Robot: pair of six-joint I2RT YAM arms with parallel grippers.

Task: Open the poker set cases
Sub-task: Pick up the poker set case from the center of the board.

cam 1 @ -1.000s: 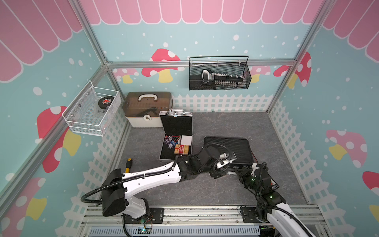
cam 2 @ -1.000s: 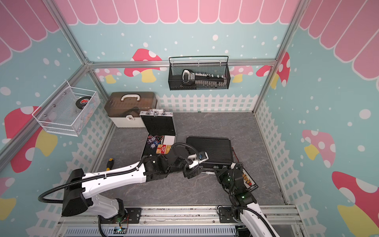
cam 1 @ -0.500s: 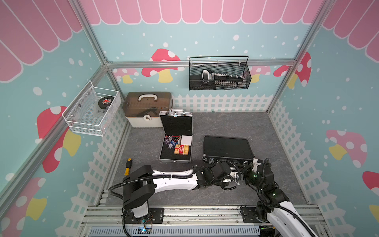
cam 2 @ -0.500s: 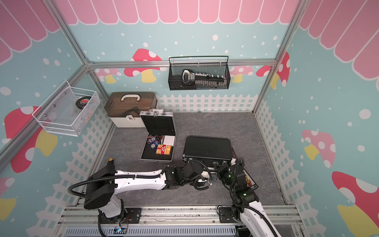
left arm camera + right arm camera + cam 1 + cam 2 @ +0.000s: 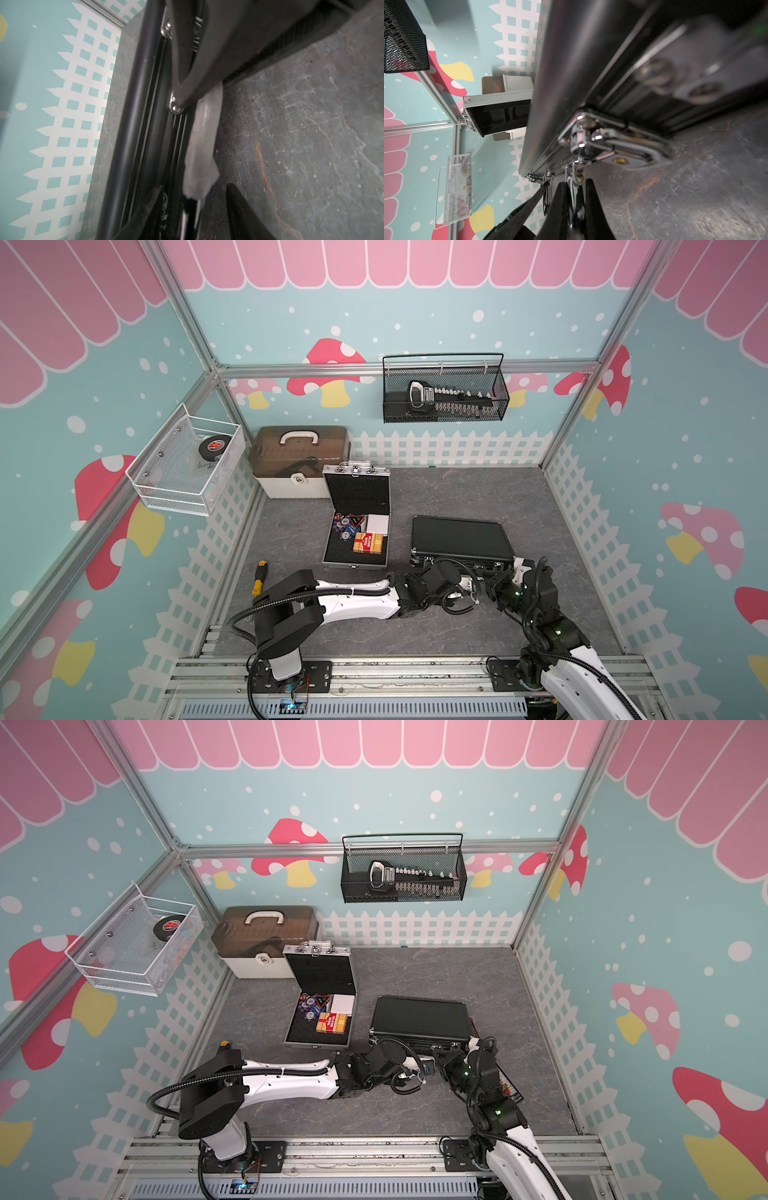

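Open case left of closed case on tabletop; handled box far left, behind open case; hand tool near left.

**Two eyes high up, two cameras close in**

Both top views look steeply down from high above the near side toward the back wall, and they share the whole floor. Each wrist camera sits very close to the front edge of the black case, the right one at a latch. All four views share that edge.
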